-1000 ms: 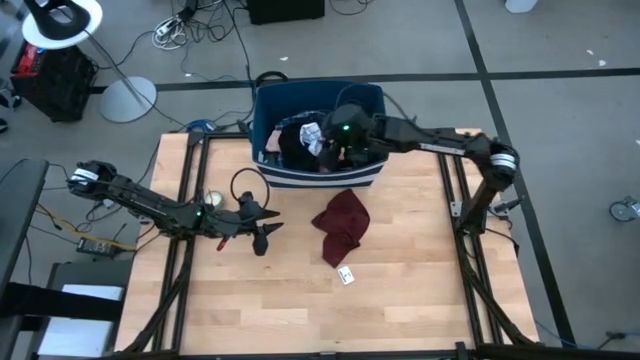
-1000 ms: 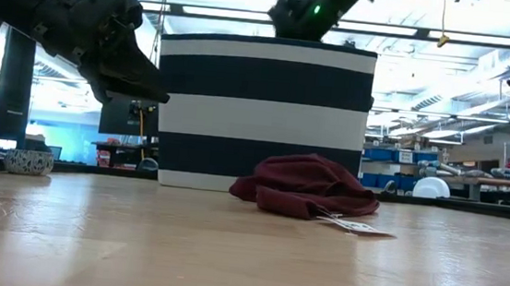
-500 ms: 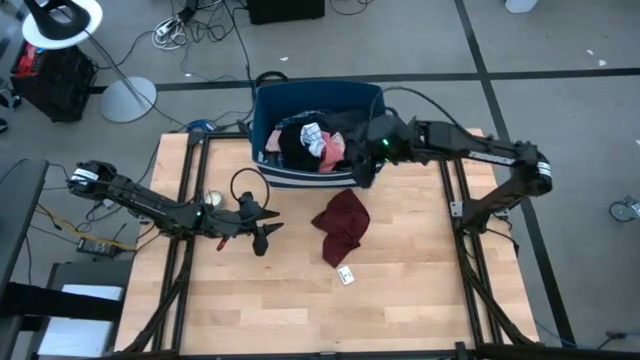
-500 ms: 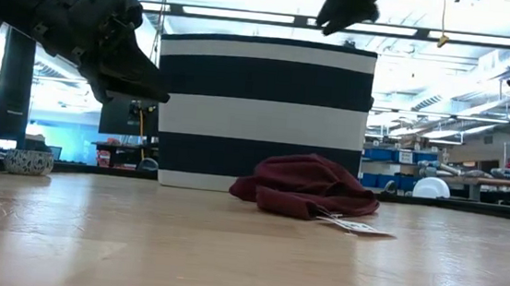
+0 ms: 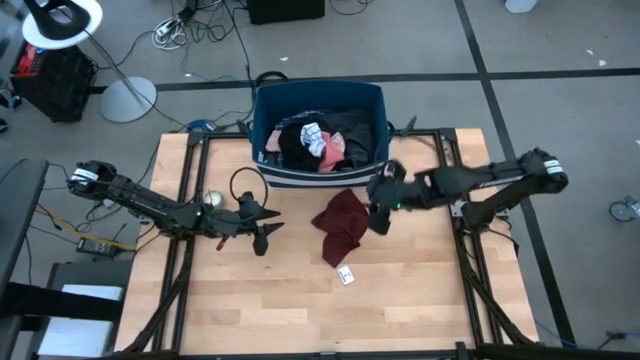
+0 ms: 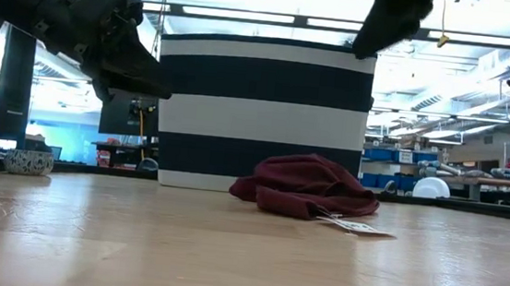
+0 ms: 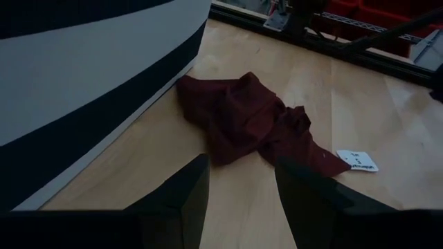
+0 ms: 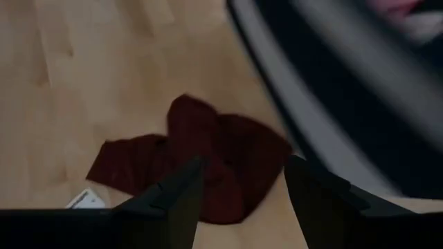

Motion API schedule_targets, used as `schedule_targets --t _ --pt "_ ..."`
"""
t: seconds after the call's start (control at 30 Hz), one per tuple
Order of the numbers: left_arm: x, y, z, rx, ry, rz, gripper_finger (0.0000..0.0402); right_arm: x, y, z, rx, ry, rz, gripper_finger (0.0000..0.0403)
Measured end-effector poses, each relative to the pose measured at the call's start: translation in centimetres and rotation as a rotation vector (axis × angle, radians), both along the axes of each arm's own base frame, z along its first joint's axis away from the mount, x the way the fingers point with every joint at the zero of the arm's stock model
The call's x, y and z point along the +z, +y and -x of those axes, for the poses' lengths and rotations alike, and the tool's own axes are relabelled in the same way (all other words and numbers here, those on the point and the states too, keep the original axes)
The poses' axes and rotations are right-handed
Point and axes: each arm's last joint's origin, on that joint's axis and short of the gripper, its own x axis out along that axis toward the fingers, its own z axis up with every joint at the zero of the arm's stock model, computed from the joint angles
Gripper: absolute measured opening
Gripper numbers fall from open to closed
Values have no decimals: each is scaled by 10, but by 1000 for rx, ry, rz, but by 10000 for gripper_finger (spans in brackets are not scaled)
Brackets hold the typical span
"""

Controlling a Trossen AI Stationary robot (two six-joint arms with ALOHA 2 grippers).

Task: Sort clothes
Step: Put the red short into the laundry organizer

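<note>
A crumpled maroon garment (image 5: pixel 342 225) lies on the wooden table just in front of the bin, with a white tag (image 5: pixel 346 276) on its near side. More clothes (image 5: pixel 318 142), black, pink and white, are piled inside the navy-and-white striped bin (image 5: pixel 268 172). My right gripper (image 5: pixel 380 216) hangs open in the air just right of the maroon garment (image 8: pixel 208 166), tipped down toward it. My left gripper (image 5: pixel 263 237) waits open above the table, left of the garment (image 7: pixel 249 121), with nothing between its fingers.
The bin (image 6: pixel 262 116) stands at the table's far edge, behind the maroon garment (image 6: pixel 307 186). A small round bowl-like object (image 5: pixel 212 199) sits by the left arm. Bare wood stretches across the near half of the table (image 5: pixel 300 310).
My right gripper has swung out from over the bin, toward the table's near edge and a little to the right, and now hangs beside the maroon garment, tipped further down. It carries nothing. The garment and the left arm have stayed put.
</note>
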Motion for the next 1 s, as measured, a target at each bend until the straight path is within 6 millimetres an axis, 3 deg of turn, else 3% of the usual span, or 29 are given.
schedule_targets --t 0.23,0.43,0.87,1.0 --pt "0 0 0 2 -1 6 172 -60 21 -15 49 7 -12 203" --pt "0 0 0 5 -3 15 172 -109 26 -30 62 11 -4 197" --pt "0 0 0 4 -3 17 172 -190 11 -66 -10 60 25 195" --pt "0 0 0 4 -2 17 172 -204 8 -74 -27 41 -30 164"
